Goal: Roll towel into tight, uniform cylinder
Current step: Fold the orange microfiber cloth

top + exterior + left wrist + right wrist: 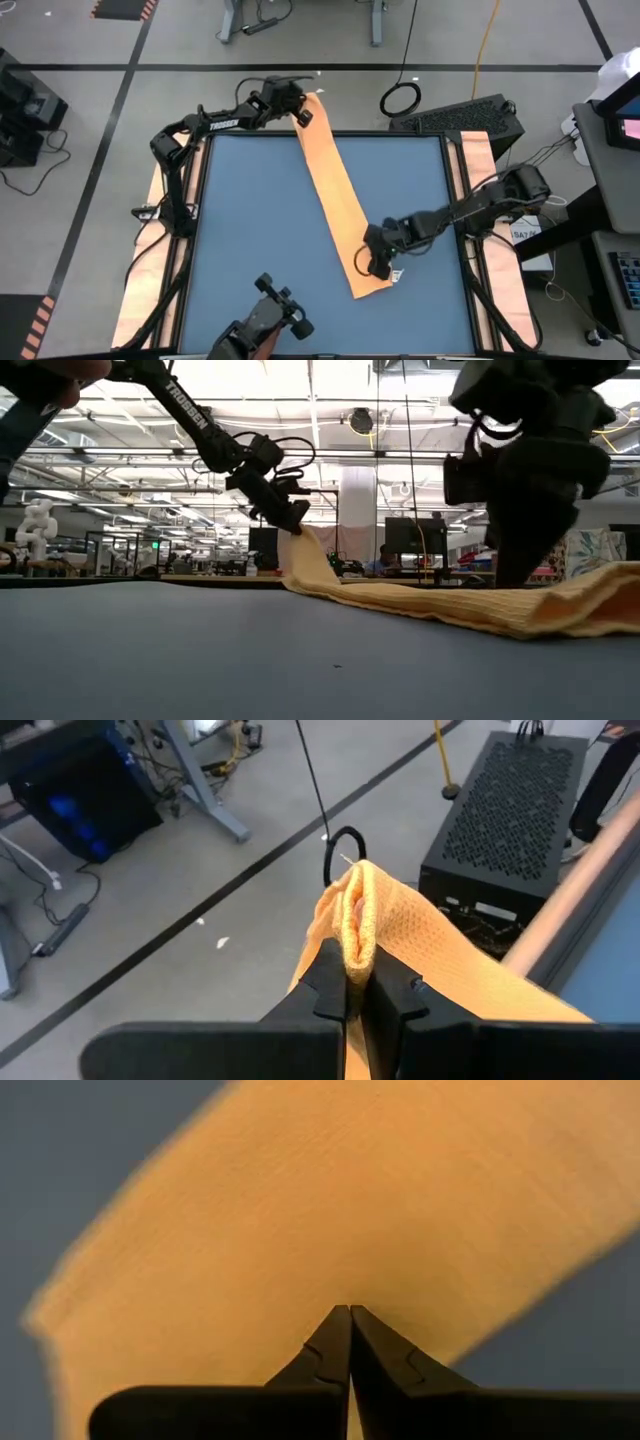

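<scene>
your left gripper [303, 117] sits past the far edge of the table [240, 220], fingers pinched tight on the far end of the towel [335, 195]. left wrist cam shows what the overhead can't: the cloth bunched up betw the two fingers [330, 982], folded edge poking above them, floor & a black box behind. low view shows that end lifted off the table, the rest sloping down to the surface.

towel itself runs as a long folded strip diagonally, far-left to near-right, lying flat over most of its length. not rolled yet.

your right gripper [372, 258] is down on the near end of the strip, fingers fully closed w/ tips on the cloth. right wrist cam shows only tips meeting over the fabric; can't tell if any cloth is pinched. overhead shows a small white tag [398, 275] just beside it.
</scene>
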